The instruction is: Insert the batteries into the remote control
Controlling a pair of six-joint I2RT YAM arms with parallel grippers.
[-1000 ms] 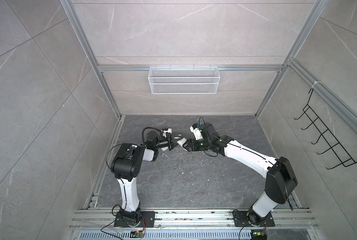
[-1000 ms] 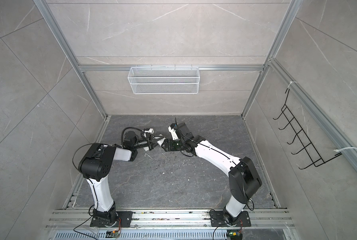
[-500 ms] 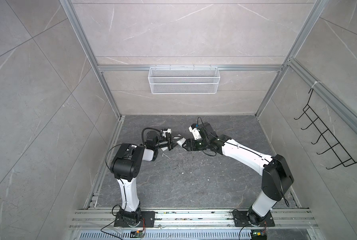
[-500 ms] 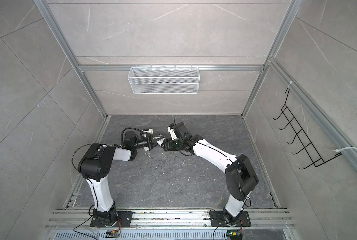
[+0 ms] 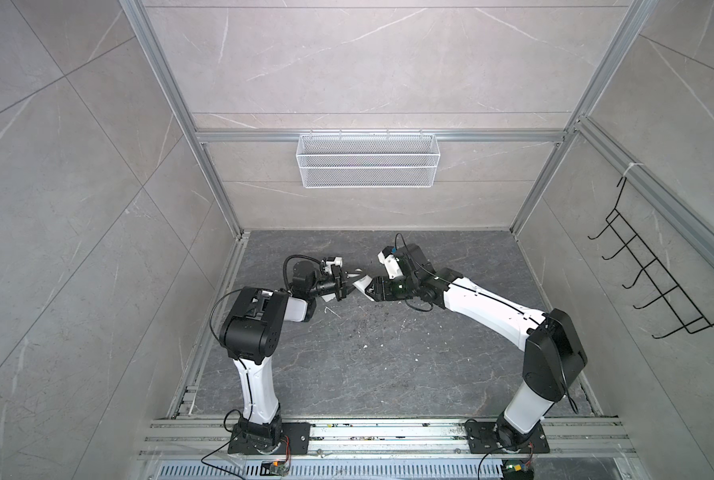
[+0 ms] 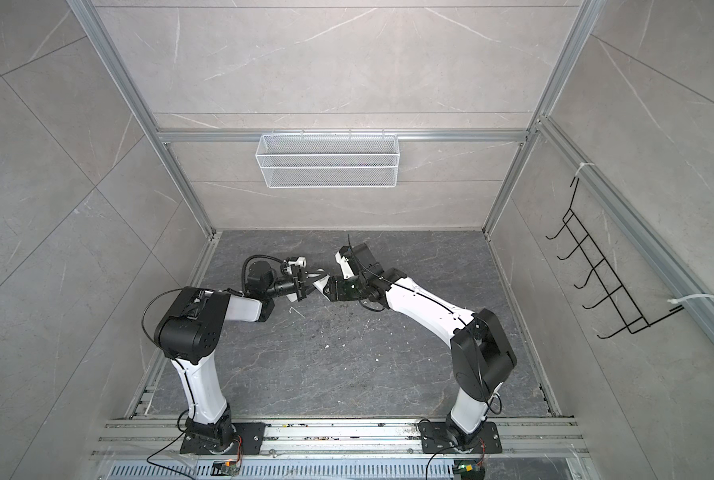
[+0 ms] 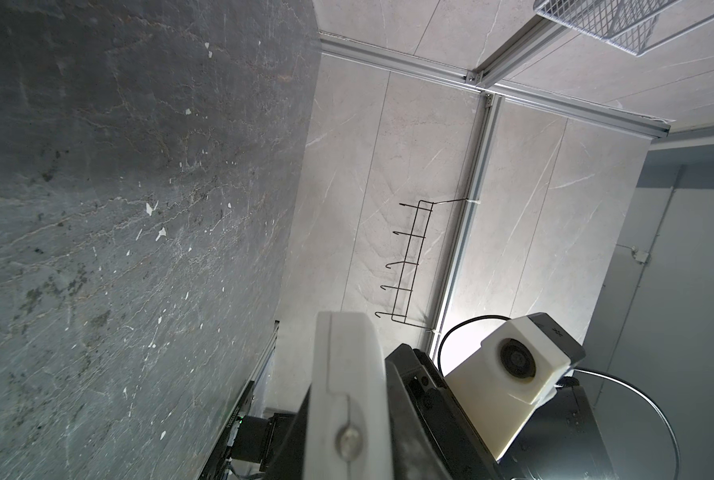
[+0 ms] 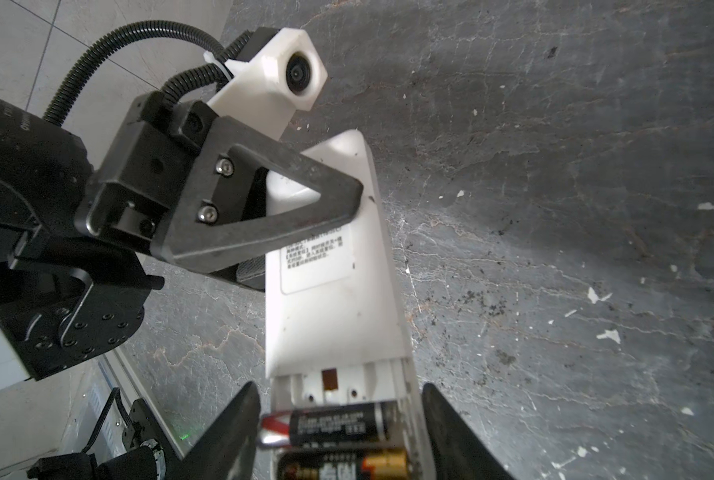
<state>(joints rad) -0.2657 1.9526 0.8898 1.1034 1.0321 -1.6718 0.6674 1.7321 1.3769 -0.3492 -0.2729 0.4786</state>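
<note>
Right wrist view, nearest at the bottom of the frame: right claw [image 8: 338,390] is half-wide, one finger on each side of the open battery bay of the remote control [image 8: 334,307], holding nothing. Two batteries sit in the bay. The lower battery [image 8: 347,465] looks seated, gold end to frame right. The upper battery [image 8: 334,426] lies skewed, with its red-and-silver end poking past the remote's edge, touching or just beside the frame-left finger.

Further up the frame the remote is back-side up with its label showing, apparently clear of the tabletop [image 8: 554,187]. At its far end the left claw [image 8: 330,199] is clamped narrow on the remote.

Step in hand, as a judgement: seat the upper battery.
- Close the right claw slowly so the finger pushes the protruding end straight along its slot.
- The left grip must be firm.
- An off-axis push may pop the battery out.
</note>
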